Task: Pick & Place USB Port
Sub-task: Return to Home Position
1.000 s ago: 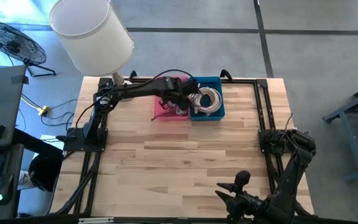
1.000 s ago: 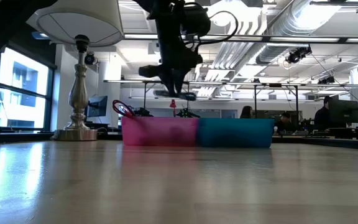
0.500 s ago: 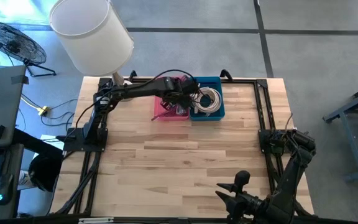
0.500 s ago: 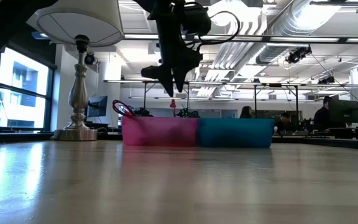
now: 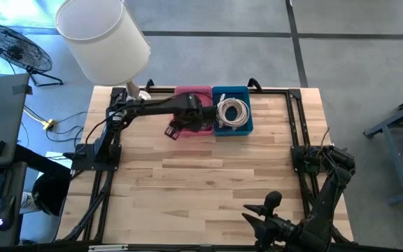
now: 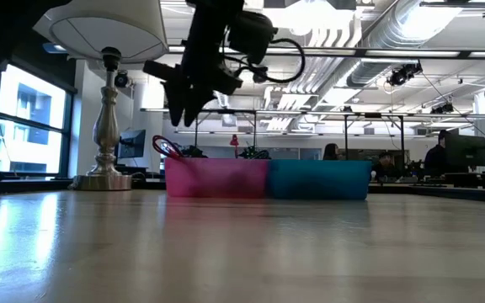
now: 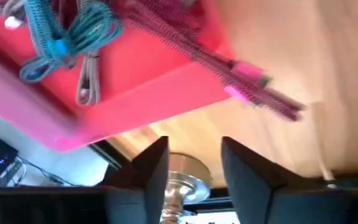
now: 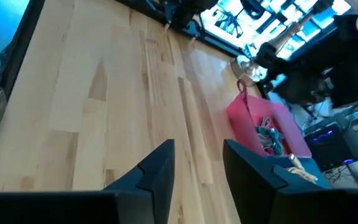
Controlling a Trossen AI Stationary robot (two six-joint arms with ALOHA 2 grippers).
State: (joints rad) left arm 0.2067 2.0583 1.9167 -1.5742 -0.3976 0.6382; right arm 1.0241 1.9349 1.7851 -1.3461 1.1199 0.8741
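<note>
Pulling back off the pink bin (image 5: 193, 92), the left jaws hang parted, empty.

Left arm (image 5: 152, 105) covered the middle of the pink bin (image 5: 193, 92) from above. Low view: bin walls hid the contents. Right arm (image 5: 325, 199) was cut off at bottom edge.

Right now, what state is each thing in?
Pink plastic bin: upright, holding cables.
Blue plastic bin: upright, holding one cable.
White coiled cable: inside the blue bin.
Blue braided cable: bundled inside the pink bin.
Pink braided cable: end over the pink bin's rim.
Left tool: open, empty, raised beside pink bin.
Right tool: open, empty, over wooden table's near edge.
</note>
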